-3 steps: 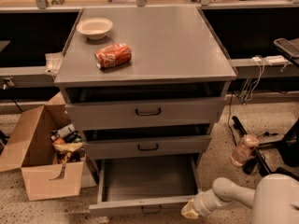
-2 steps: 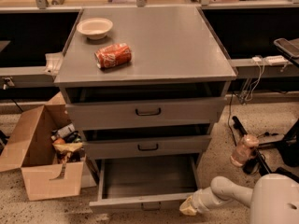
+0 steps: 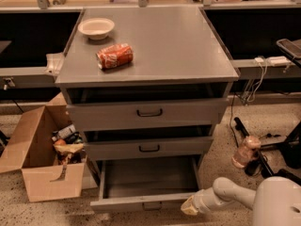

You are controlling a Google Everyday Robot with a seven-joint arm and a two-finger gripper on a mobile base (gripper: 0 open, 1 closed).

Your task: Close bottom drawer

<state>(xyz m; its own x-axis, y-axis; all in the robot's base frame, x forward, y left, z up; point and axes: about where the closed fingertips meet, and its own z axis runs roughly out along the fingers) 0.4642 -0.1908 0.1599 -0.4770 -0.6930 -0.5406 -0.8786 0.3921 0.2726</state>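
The grey cabinet (image 3: pixel 207 112) rises above and left of the jaws. Its bottom drawer (image 3: pixel 149 179) lies just left of them, pulled well out and empty. My arm (image 3: pixel 228 192) reaches in from the right. Over the last second the jaws have crept slightly left, to the right end of the drawer's front panel, and seem to touch it. Whether they are open or closed, I cannot tell. The front has barely shifted, so I judge the push is only beginning. A can (image 3: pixel 114 56) and bowl (image 3: pixel 96 28) sit on the tabletop (image 3: pixel 178 41), far above.
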